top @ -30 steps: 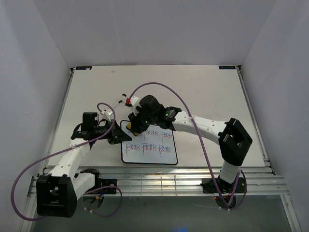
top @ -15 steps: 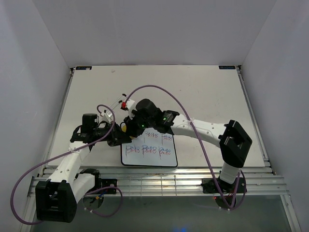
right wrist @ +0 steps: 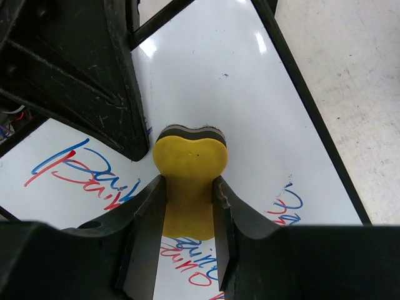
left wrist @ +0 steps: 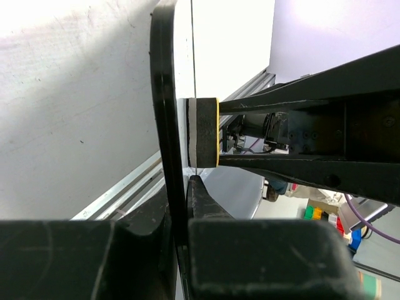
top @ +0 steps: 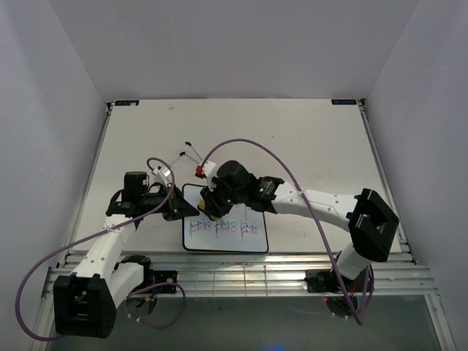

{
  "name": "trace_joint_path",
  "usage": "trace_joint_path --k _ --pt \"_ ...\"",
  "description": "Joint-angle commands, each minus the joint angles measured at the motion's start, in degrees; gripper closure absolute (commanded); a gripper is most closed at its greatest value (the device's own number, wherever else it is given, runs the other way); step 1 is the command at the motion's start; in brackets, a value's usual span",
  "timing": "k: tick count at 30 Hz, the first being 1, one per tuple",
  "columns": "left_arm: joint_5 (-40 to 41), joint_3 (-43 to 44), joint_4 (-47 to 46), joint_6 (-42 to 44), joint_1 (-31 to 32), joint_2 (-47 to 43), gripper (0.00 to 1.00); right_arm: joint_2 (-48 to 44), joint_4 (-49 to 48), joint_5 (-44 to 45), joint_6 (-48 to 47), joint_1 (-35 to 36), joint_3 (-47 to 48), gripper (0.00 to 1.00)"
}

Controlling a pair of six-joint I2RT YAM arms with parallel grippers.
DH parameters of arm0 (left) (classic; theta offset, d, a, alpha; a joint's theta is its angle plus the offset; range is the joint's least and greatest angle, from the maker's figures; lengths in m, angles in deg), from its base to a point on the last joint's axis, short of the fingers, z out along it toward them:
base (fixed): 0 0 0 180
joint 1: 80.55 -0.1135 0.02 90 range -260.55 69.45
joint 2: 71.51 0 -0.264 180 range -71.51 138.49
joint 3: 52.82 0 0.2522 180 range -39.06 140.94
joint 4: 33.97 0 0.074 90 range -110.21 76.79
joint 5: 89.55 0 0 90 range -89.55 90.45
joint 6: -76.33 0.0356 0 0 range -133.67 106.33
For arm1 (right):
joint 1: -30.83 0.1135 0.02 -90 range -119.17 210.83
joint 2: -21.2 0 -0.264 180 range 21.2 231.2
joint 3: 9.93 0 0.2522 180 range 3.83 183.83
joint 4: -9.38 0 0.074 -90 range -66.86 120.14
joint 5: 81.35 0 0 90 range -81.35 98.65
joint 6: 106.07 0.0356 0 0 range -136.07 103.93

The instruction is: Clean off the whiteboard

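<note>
The whiteboard (top: 241, 239) is held up above the table near the front edge, with a full lower row of red-and-blue handwriting (top: 224, 227) and part of an upper row. My left gripper (top: 176, 208) is shut on the board's left frame edge (left wrist: 164, 125). My right gripper (top: 211, 207) is shut on the yellow bone-shaped eraser (right wrist: 190, 167) and presses it flat on the white face (right wrist: 219, 75), over the left part of the writing. In the left wrist view the eraser (left wrist: 203, 132) shows edge-on against the board. Writing (right wrist: 69, 165) shows on both sides of the eraser.
Purple cables (top: 241, 143) arc over both arms. Thin metal rods show behind the board. The metal rail (top: 234, 269) runs along the table's near edge just in front of the board. White walls close in the table on three sides.
My right gripper has swept the eraser from the board's top left corner down toward its middle. The left part of the upper row of writing is gone. The left gripper has stayed clamped on the board.
</note>
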State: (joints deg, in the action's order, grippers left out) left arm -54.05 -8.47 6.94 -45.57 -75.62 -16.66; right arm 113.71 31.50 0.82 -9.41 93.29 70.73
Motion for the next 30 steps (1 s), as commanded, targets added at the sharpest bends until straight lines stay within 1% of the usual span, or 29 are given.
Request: trace_joint_path --k 1,4,8,13,16,17,18,20,21,23,24,27,30 --pt "-8.34 1.93 -8.87 3.07 0.61 -3.08 1.0 5.74 5.26 3.08 0.9 1.26 5.23 0.71" --pt "-8.6 1.75 -8.96 2.98 0.96 -3.26 1.0 8.64 5.0 5.19 2.22 1.18 11.21 0.71" --pt "-8.78 1.75 -9.05 2.98 1.05 -3.35 1.0 11.2 4.91 8.88 4.32 0.74 15.36 0.7" --pt "-7.56 1.84 -8.97 2.81 1.14 -3.7 1.0 12.7 4.65 8.98 6.7 -1.9 13.8 0.7" --pt "-5.89 1.84 -8.79 2.46 1.14 -4.75 1.0 10.94 3.51 8.45 8.81 -3.91 7.66 0.71" --pt "-5.62 1.84 -8.79 2.37 1.14 -5.01 1.0 10.33 2.98 8.45 9.42 -4.62 3.9 0.71" --pt "-5.53 1.84 -8.7 2.37 1.14 -5.02 1.0 9.02 2.46 5.67 10.91 -6.45 1.77 0.71" --pt "-5.62 2.02 -8.61 2.54 1.05 -5.02 1.0 7.26 0.36 3.98 12.23 -8.57 -2.62 0.71" --pt "-5.62 1.93 -8.53 2.63 1.05 -4.93 1.0 4.98 -0.88 3.27 13.2 -10.49 -7.78 0.71" --pt "-5.71 2.02 -8.44 2.72 1.13 -5.02 1.0 2.86 -3.08 3.18 14.08 -12.61 -12.73 0.7" --pt "-5.62 2.02 -8.44 2.72 1.05 -5.02 1.0 1.46 -3.52 2.31 14.43 -15.06 -16.58 0.7" --pt "-5.62 2.02 -8.44 2.72 1.05 -4.75 1.0 -0.65 -4.4 0.2 14.79 -17.63 -20.74 0.7" --pt "-5.44 2.02 -8.52 2.72 1.05 -4.31 1.0 -2.32 -5.54 -3.57 15.31 -16.76 -20.75 0.7"
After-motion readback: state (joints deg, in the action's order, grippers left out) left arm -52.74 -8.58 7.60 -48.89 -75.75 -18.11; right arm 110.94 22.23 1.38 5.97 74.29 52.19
